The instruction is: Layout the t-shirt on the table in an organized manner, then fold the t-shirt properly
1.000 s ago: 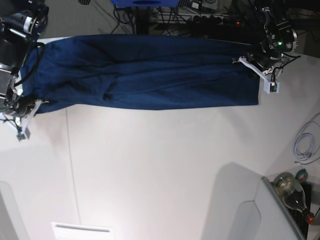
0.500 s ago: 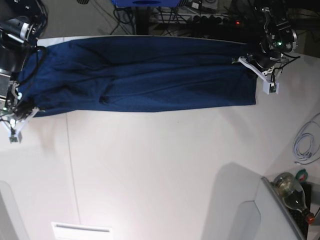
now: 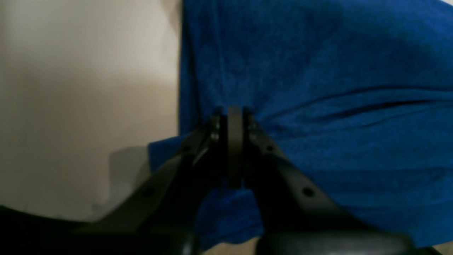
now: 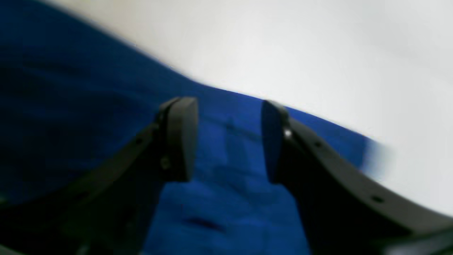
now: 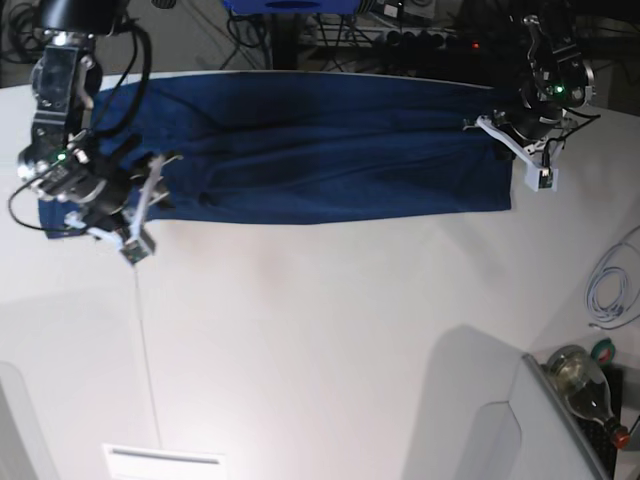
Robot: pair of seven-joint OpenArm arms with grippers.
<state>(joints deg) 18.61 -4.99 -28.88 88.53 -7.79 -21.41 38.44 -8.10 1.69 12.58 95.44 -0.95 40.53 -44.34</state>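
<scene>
White table; plain navy t-shirt; no readable writing.

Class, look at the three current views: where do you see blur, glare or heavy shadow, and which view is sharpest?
Base view: sharpest, with a bright glare patch low on the table. Right wrist view: the t-shirt edge is smeared by motion blur, and the open right claw is soft. Left wrist view: dim and soft, with the left claw dark against the cloth it pinches.
</scene>
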